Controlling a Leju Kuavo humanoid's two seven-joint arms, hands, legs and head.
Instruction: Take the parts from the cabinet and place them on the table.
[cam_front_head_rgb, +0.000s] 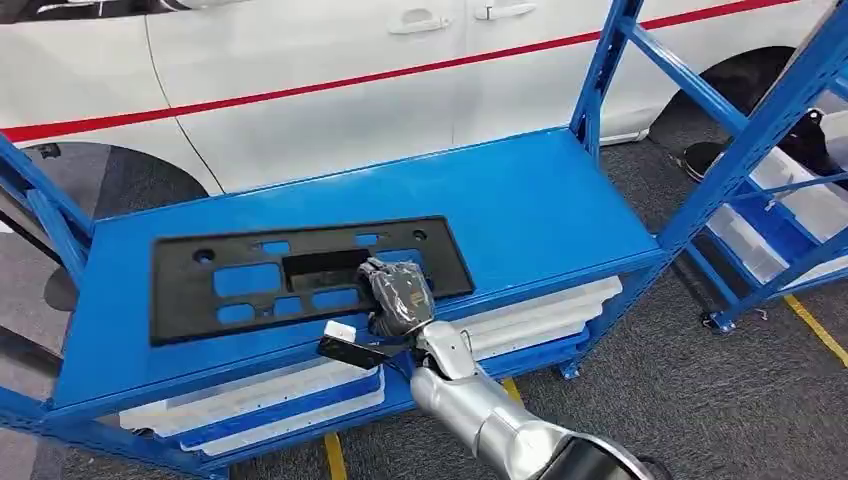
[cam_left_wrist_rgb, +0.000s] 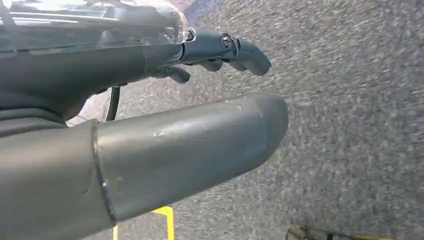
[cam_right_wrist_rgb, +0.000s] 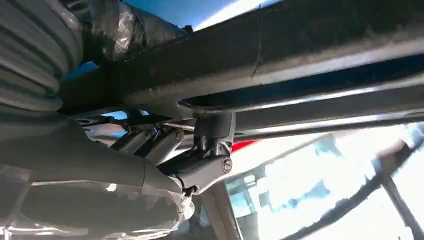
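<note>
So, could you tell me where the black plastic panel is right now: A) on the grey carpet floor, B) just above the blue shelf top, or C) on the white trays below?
B: the black plastic panel is held just above the blue shelf top, with the right hand on its near edge.

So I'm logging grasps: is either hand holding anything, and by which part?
The right hand grips the black panel at its near long edge, right of the middle. The left hand holds nothing.

You are seeing the right hand (cam_right_wrist_rgb: 165, 150) gripping the edge of the black plastic part (cam_right_wrist_rgb: 280, 55), its dark fingers (cam_right_wrist_rgb: 212, 135) hooking under it, with blue shelf (cam_right_wrist_rgb: 175, 10) showing beyond.
</note>
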